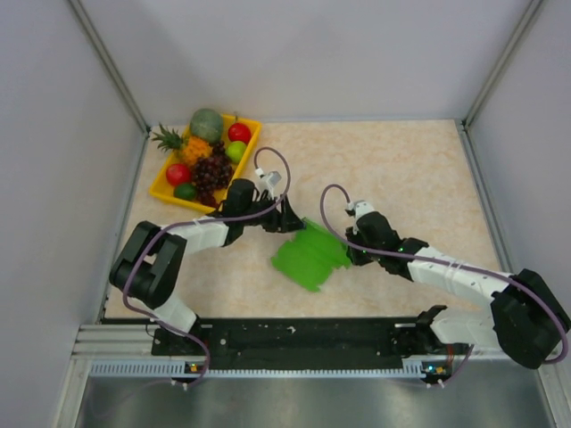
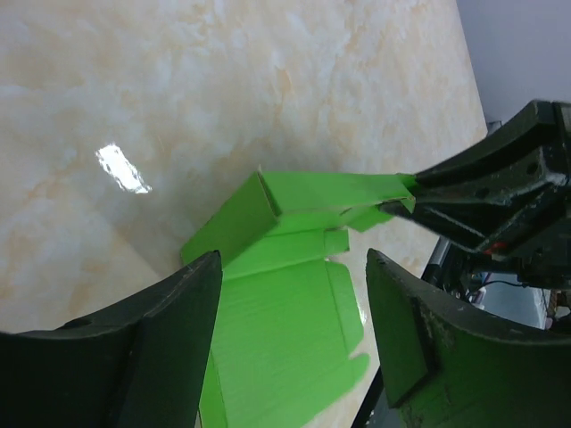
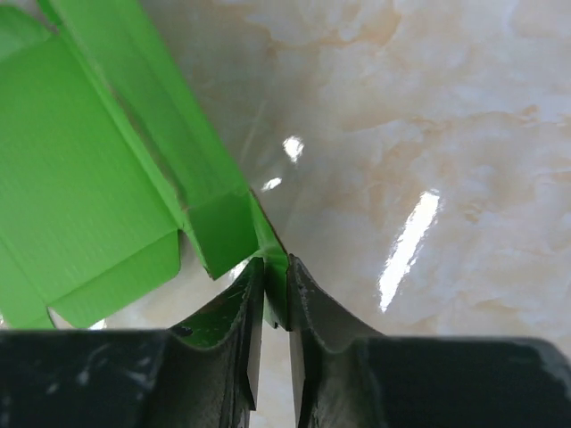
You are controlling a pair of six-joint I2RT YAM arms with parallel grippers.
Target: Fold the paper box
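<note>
A yellow plastic tray (image 1: 159, 182) of fruit sits at ten o'clock on the beige marble-look table (image 1: 410, 169). The left gripper (image 1: 287, 219), jaws released and wide, hovers at eleven o'clock of the bright green, partly folded paper box (image 1: 308, 257), which lies at table centre. At the box's three o'clock, the right gripper (image 3: 276, 290) is clenched on a raised flap's edge.

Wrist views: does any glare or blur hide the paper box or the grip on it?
Left wrist: one glare patch on the table, clear of the paper box, which is sharp; the left gripper looks dark and soft-edged. Right wrist: glare streaks on the table, beside the box; the right gripper pinching the box reads clearly. Top external: even light, no glare.
</note>
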